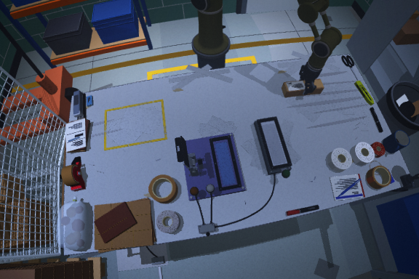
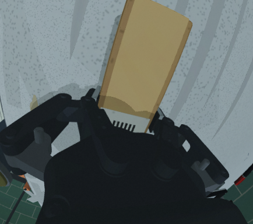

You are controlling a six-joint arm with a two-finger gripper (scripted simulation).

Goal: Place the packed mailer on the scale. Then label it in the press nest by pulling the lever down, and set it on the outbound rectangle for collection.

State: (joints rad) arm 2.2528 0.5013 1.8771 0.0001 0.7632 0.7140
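Observation:
The packed mailer point(image 1: 302, 87) point(image 2: 145, 61) is a tan padded packet with a white label. It lies flat at the back right of the table, where my gripper point(image 1: 308, 87) point(image 2: 125, 116) is closed around its middle. The scale point(image 1: 272, 145) is a dark tray with a grey plate near the table's centre. To its left the press nest point(image 1: 224, 162) is a blue slot on a purple base. The lever point(image 1: 180, 149) stands at that base's left side. The outbound rectangle point(image 1: 135, 124) is a yellow outline on the left of the table.
Behind the table stand a second arm's base point(image 1: 210, 40) and shelving with bins. Tape rolls point(image 1: 353, 156), a cup and a notepad crowd the right front. A cable point(image 1: 251, 212) runs from the scale toward the front edge. A wire cage point(image 1: 19, 163) borders the left side.

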